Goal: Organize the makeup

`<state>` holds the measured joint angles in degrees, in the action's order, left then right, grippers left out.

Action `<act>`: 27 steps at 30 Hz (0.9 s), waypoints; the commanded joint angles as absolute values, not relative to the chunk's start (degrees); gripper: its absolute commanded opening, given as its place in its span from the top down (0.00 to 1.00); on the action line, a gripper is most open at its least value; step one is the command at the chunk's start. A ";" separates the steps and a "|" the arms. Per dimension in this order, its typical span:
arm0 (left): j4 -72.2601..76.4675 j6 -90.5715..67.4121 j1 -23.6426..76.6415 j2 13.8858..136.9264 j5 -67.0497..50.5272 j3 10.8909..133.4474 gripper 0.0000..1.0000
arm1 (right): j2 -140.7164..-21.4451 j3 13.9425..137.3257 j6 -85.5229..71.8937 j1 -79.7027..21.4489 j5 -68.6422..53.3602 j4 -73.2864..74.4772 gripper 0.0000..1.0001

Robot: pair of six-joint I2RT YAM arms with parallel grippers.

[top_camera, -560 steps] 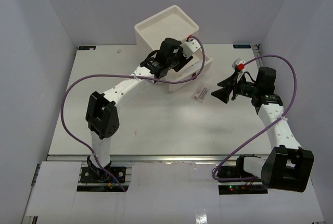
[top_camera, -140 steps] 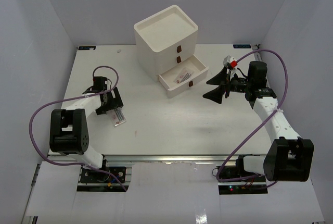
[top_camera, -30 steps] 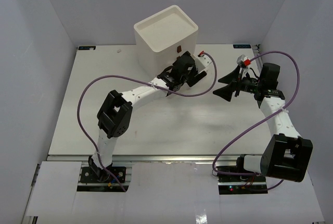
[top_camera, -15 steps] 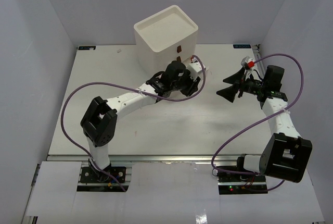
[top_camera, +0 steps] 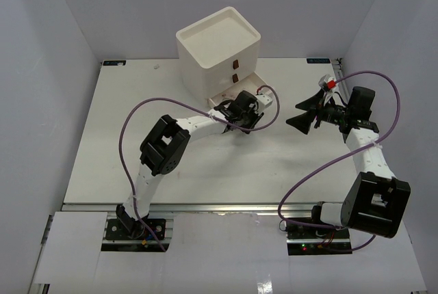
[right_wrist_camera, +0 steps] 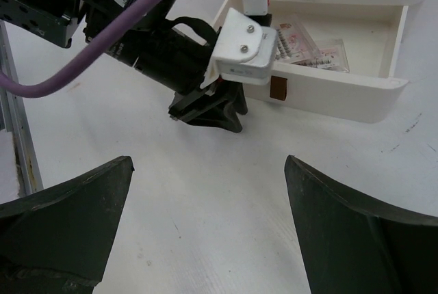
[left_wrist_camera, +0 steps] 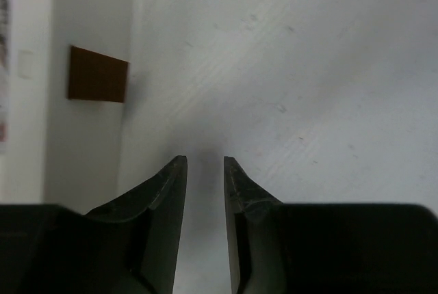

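- R gripper (right_wrist_camera: 209, 162) is hovering over the right part of the table (top_camera: 123, 130), fingers spread wide w/ nothing btwn them.
- L gripper (left_wrist_camera: 205, 161) is hanging low over the table, just in front of the pulled-out drawer (right_wrist_camera: 342, 92). Its fingers are only a slit apart and are gripping nothing. Can't tell whether the tips are touching the table.
- The drawer is sticking out from the bottom of the box (top_camera: 219, 44). Its dark red handle (right_wrist_camera: 277, 89) is showing just beside the L gripper's white cam mount.
- Flat white red-printed packets (right_wrist_camera: 311, 46) are lying inside the drawer, prob. two or more overlapping. The print is too blurry to read.
- The box is sitting at the far centre of the table, w/ its upper drawers pushed in.
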<state>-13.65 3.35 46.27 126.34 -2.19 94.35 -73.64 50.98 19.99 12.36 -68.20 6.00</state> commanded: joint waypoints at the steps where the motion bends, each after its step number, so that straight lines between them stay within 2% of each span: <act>1: -12.97 5.39 45.22 128.71 12.27 100.89 0.45 | -74.17 50.89 20.26 12.66 -68.82 4.92 0.01; 4: -12.21 6.01 44.16 131.10 20.66 103.65 0.07 | -74.42 50.89 20.14 12.73 -68.97 4.92 0.01; 5: -12.23 6.06 43.74 131.91 21.48 104.78 0.03 | -74.54 50.89 20.13 12.69 -69.09 4.92 0.01; 22: -14.60 6.21 37.79 134.76 18.85 112.01 0.02 | -75.07 50.98 19.86 12.74 -68.99 4.92 0.02; 27: -14.65 4.28 37.79 129.08 9.59 107.84 0.02 | -75.15 50.98 19.86 12.75 -68.73 5.01 0.02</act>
<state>-15.01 5.50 38.34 135.61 16.31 109.22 -74.81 50.78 19.92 12.38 -68.07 6.00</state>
